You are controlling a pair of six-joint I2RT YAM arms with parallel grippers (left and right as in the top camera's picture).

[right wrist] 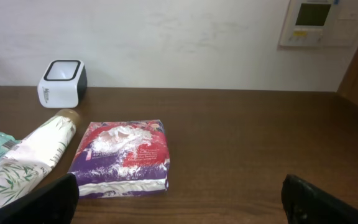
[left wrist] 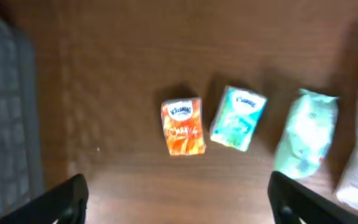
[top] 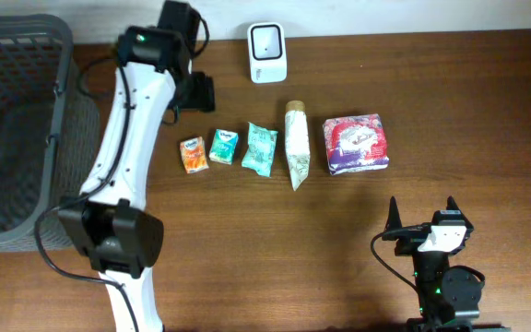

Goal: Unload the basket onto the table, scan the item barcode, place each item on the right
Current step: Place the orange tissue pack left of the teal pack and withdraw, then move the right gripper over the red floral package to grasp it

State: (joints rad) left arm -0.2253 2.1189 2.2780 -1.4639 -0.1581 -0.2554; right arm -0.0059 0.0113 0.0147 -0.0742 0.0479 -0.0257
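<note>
Both jaws: wide apart, nothing held.
L gripper: above table, orange pack just ahead, untouched.
R gripper: well apart from purple pack.
Orange pack: flat on table, just left of teal pack.
Scanner: far side of table, well apart from orange pack.

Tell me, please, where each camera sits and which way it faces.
Overhead: above the table, looking straight down on the item row, scanner and basket; both arms show.
Left wrist: above the row, looking down at the orange packet; open left pincer tips frame the bottom.
Right wrist: low over the table, facing the wall past the purple pack; open right pincer tips show.
Shared: overhead and right wrist both see the scanner.
</note>
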